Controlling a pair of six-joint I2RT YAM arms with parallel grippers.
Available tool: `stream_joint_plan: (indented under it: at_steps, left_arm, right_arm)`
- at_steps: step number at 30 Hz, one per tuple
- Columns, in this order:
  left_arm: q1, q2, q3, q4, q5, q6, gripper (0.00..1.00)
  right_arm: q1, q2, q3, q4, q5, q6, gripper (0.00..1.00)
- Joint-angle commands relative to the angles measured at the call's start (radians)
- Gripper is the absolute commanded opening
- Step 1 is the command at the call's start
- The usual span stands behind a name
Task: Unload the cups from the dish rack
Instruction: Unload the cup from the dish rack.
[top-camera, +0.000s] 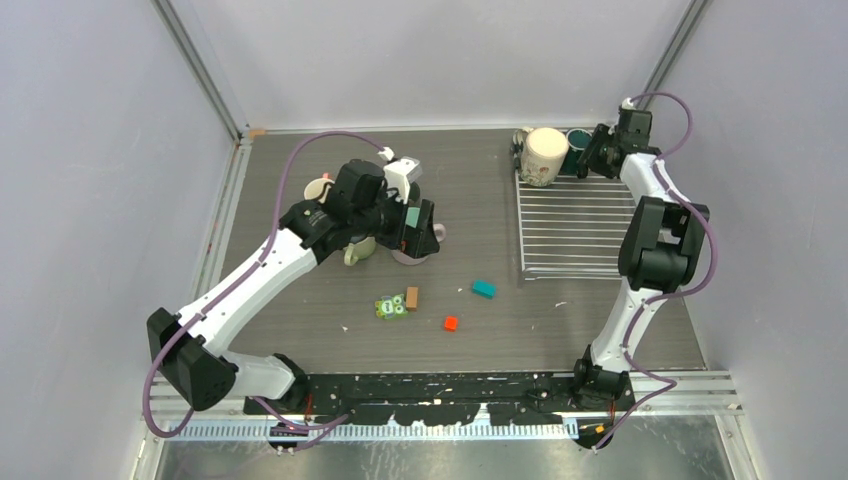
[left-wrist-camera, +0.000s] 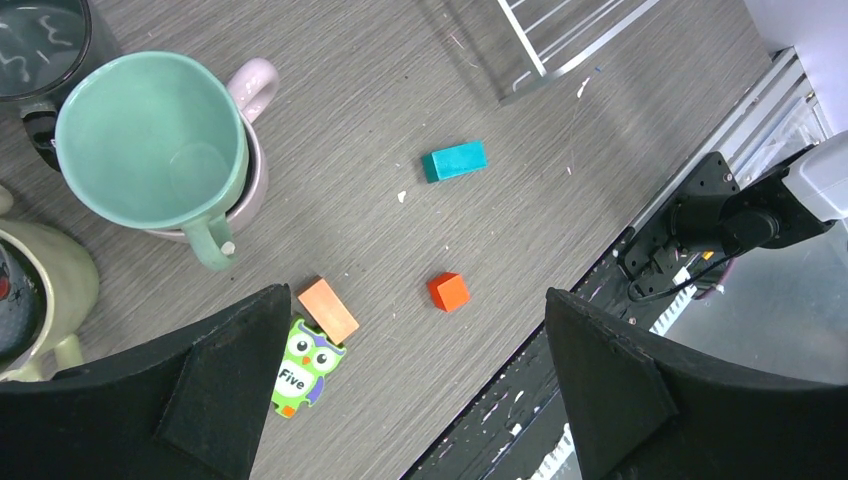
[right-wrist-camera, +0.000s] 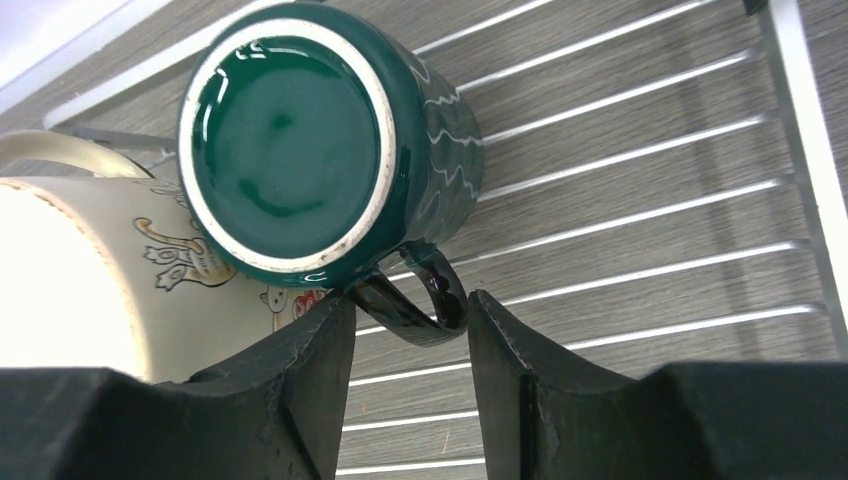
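The dish rack (top-camera: 575, 235) lies at the back right. At its far end lie a cream cup (top-camera: 545, 155) and a dark teal cup (top-camera: 578, 150), which is upside down in the right wrist view (right-wrist-camera: 300, 140). My right gripper (right-wrist-camera: 410, 320) is closing on the dark teal cup's handle (right-wrist-camera: 425, 305). The cream cup (right-wrist-camera: 80, 270) touches it. My left gripper (left-wrist-camera: 415, 330) is open and empty above the table. Beside it a light teal cup (left-wrist-camera: 150, 140) is nested in a mauve-pink cup (left-wrist-camera: 255, 85), near a dark cup (left-wrist-camera: 40, 40) and a pale green cup (left-wrist-camera: 50, 290).
Small toy pieces lie on the table's middle: a teal block (top-camera: 484, 289), a red cube (top-camera: 450, 323), an orange-brown block (top-camera: 412, 297) and a green owl piece (top-camera: 389, 307). Walls enclose the back and sides.
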Motion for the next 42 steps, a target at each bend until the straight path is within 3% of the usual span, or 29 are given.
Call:
stream_joint_plan:
  at_steps: [1, 10, 21, 39, 42]
  left_arm:
    - [-0.002, 0.001, -0.002, 0.039, 0.016, -0.003, 1.0]
    - [-0.002, 0.011, -0.004, 0.039, 0.015, -0.001, 1.0]
    - [-0.002, 0.016, -0.008, 0.037, 0.013, 0.0, 1.0]
    - [-0.003, 0.016, -0.012, 0.037, 0.016, 0.0, 1.0]
    - [-0.001, 0.016, -0.012, 0.038, 0.016, 0.0, 1.0]
  right_arm:
    - [0.005, 0.023, 0.035, 0.027, -0.018, -0.027, 0.49]
    - [0.025, 0.047, 0.055, 0.026, 0.006, -0.049, 0.4]
    - [0.067, 0.006, 0.019, 0.025, 0.2, -0.091, 0.23]
    - [0.087, -0.09, -0.093, 0.009, 0.34, -0.097, 0.21]
    - [0.087, -0.094, -0.11, 0.017, 0.347, -0.081, 0.25]
